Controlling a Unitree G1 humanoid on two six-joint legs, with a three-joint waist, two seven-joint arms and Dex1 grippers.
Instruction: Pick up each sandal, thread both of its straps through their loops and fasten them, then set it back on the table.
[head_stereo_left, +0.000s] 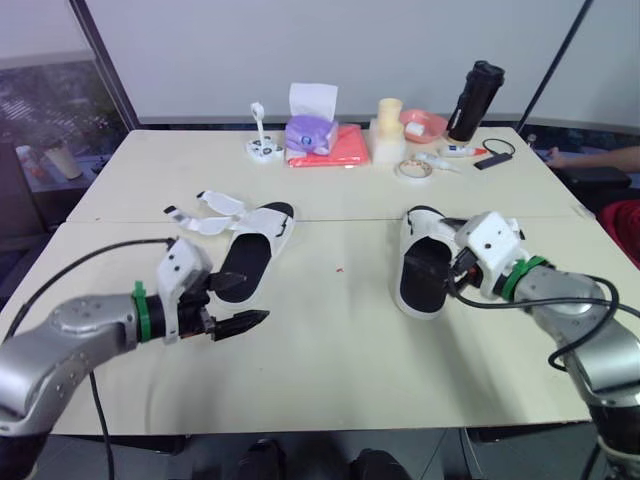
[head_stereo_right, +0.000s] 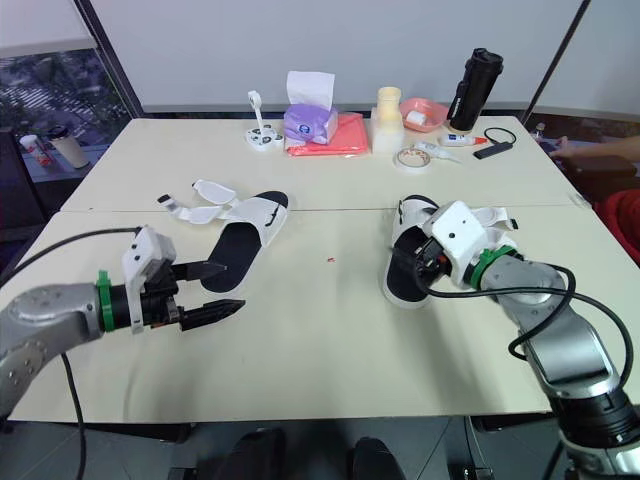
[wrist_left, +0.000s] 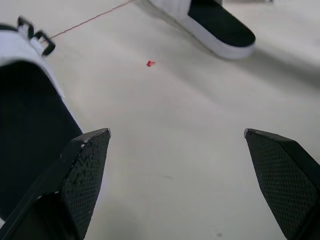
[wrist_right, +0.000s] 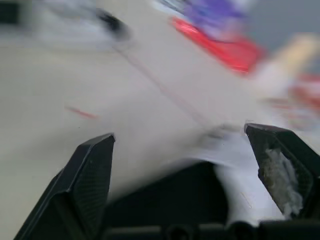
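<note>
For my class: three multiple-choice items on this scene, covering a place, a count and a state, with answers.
1. The bottle stands: A at the table's far right B beside a sandal C at its near edge
2. Count of sandals on it: A one B two C three
3. The left gripper has its jaws: A open B shut on a strap C shut on a sandal
Key: 1 A, it is near the far right corner; 2 B, one lies on each side; 3 A, a wide gap shows.

Smooth, matt tabletop (head_stereo_left: 330, 350); a sandal (head_stereo_left: 250, 250) with a matt black footbed; left gripper (wrist_left: 176, 132) jaws finely cross-hatched.
</note>
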